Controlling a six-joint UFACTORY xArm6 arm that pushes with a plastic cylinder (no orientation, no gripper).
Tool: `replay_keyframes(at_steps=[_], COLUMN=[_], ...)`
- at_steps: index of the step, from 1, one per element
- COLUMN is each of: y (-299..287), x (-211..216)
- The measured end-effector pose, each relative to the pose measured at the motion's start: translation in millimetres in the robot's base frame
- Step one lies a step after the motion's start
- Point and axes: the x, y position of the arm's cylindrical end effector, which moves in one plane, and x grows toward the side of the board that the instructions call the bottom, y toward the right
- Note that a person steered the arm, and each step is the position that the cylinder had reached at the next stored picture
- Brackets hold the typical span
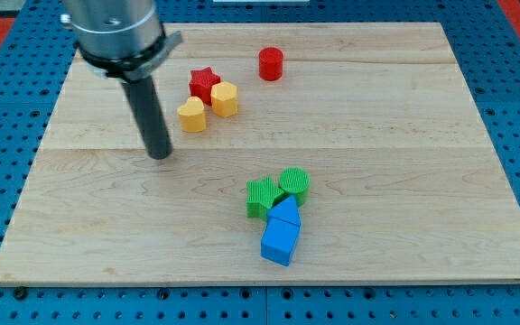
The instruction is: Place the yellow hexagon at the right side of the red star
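The red star (203,83) lies in the upper left part of the wooden board (395,135). The yellow hexagon (225,98) touches the star on its lower right side. A yellow heart (191,116) sits just below the star, left of the hexagon. My tip (159,154) rests on the board to the lower left of the yellow heart, apart from all blocks.
A red cylinder (271,64) stands right of the star near the view's top. Lower centre holds a cluster: a green star (263,196), a green cylinder (295,183), a blue triangle (286,213) and a blue cube (279,242).
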Motion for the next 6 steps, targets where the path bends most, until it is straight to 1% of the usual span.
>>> replay_keyframes(at_steps=[1,2,3,4,5,6], y=[33.4,20.3,35.0,44.4,44.4,44.4], x=[-34.2,-65.0,-66.3,-76.6,-90.3,-90.3])
